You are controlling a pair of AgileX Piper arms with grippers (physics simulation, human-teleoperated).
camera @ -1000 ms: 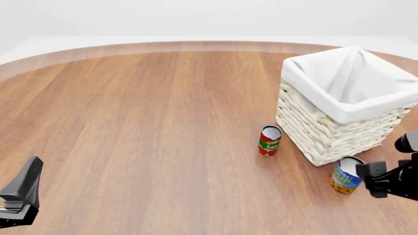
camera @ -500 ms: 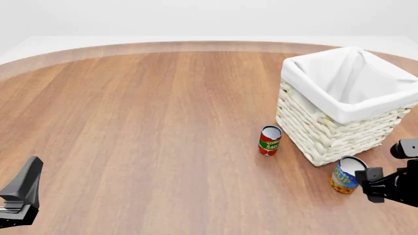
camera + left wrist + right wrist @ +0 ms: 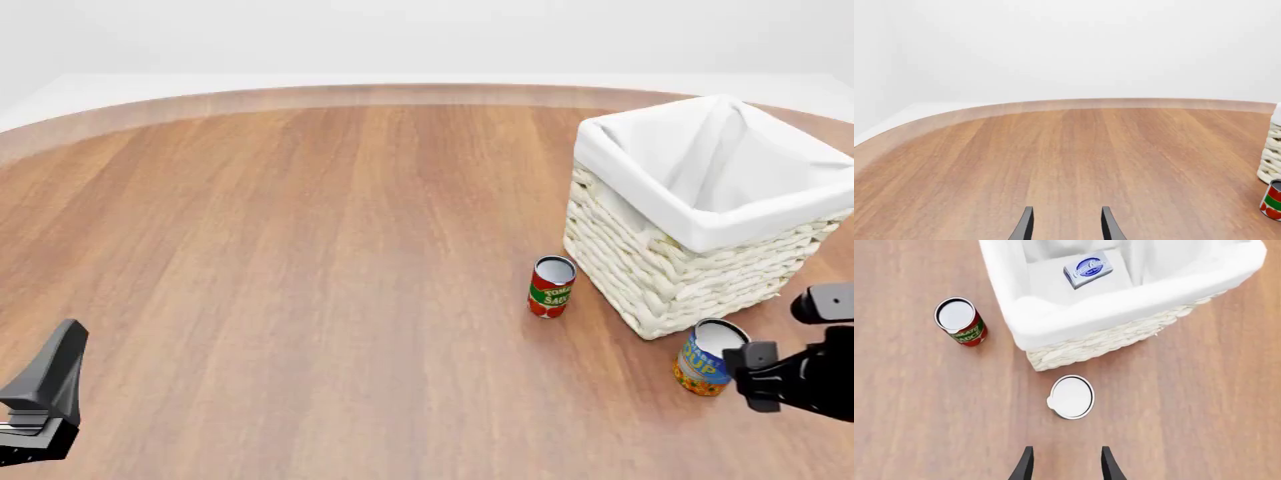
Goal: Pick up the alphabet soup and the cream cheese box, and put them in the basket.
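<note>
Near the table's (image 3: 294, 260) right edge stands the basket (image 3: 667, 275), a woven cream-white wicker one with white cloth lining folded over its rim. In the right wrist view the cream cheese box (image 3: 1088, 269) lies flat on the lining inside the basket, pale blue and white with a darker blue oval mark on top. The alphabet soup (image 3: 707, 358) stands upright on the table just beside the basket's near corner, toward the near edge; its blue label, yellow-orange bottom band and silvery-white lid show in the front view, and from above only the round lid with a small tab shows (image 3: 1071, 397). The tomato sauce can (image 3: 550, 287), red and green, stands upright on the table close to the basket's left side, apart from the soup.

The right gripper (image 3: 1065, 464) hangs above the table just short of the soup can; its two dark fingers are spread apart with nothing between them, and the can lies ahead of the fingertips, not between them. In the front view that arm shows at the right edge, next to the soup. The left gripper (image 3: 1065, 224) is low at the table's near left corner, fingers likewise parted and holding nothing, facing across bare wood.
</note>
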